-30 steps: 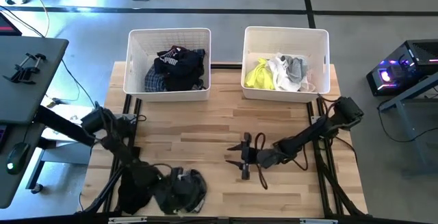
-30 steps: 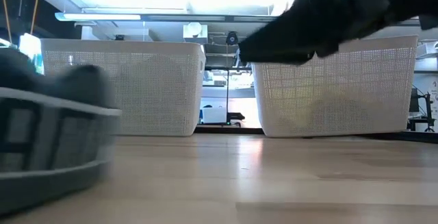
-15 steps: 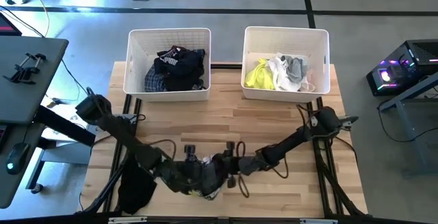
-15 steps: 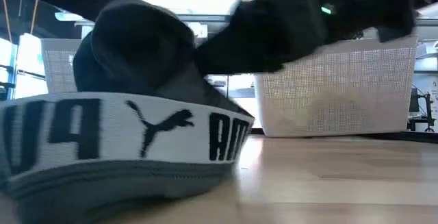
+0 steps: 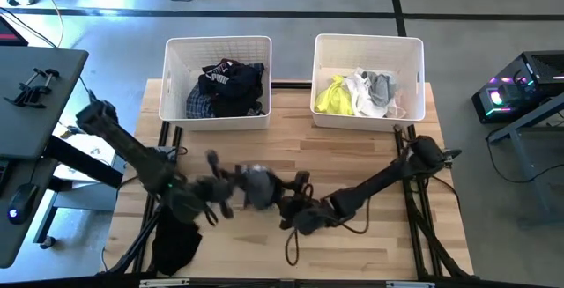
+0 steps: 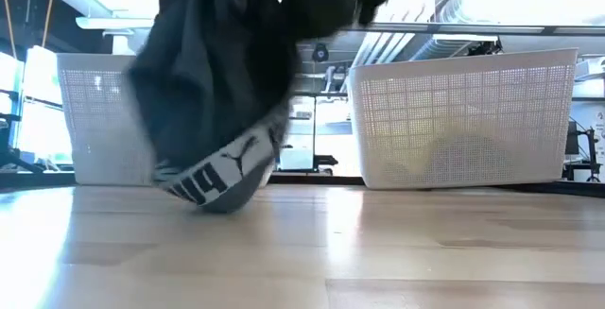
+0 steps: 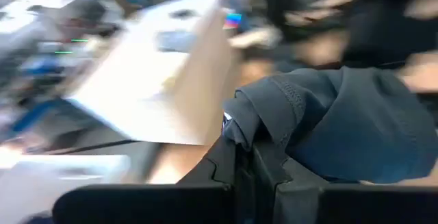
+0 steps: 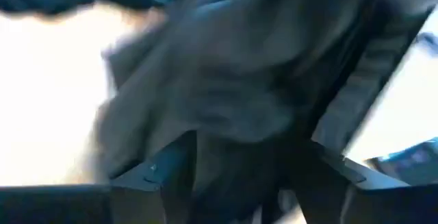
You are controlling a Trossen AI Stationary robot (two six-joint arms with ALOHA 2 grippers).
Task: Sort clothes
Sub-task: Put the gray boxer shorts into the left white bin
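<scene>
1. Since the earlier frame the grey garment (image 5: 258, 185) has been lifted off the tabletop (image 5: 352, 156); it was bunched at the front edge, now it is hung mid-table, up between both grippers.
2. L gripper (image 5: 231, 188) is clamped tight on the grey garment; in the left wrist view the cloth (image 7: 342, 125) is pinched right at the closed fingertips.
3. R gripper (image 5: 295, 202) is seen just beside the garment's other side, fingers part open. In the right wrist view the cloth (image 8: 226, 80) is draped between and past the fingers (image 8: 154, 172); whether it is gripped can't be told.
4. In the low view the garment (image 6: 213, 92) hangs down, its white lettered waistband (image 6: 222, 172) at the bottom, near the wood; contact can't be told.
5. Beyond the L gripper: left bin (image 5: 176, 103), dark and plaid clothes (image 5: 227, 88) inside.
6. Beyond the R gripper: right bin (image 5: 414, 59), neon yellow, white and grey clothes (image 5: 357, 94) inside.
7. Behind the L gripper, at the table's front-left corner: a black garment (image 5: 174, 244), partly over the edge.
</scene>
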